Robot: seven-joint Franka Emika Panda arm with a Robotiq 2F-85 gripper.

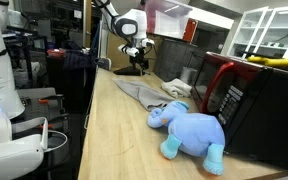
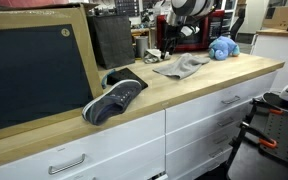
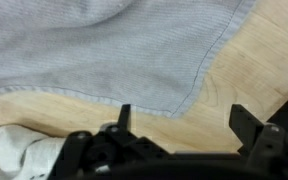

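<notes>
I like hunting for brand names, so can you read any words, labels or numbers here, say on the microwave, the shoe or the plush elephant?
No text can be read in any view.
microwave: any marks on its front are too blurred to read.
shoe: too small to show a logo.
blue plush elephant and grey cloth: no print visible.

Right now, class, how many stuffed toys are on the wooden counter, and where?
1. The blue stuffed elephant lies on the wooden counter beside the microwave, near the grey cloth. More could be hidden behind the microwave.
</notes>
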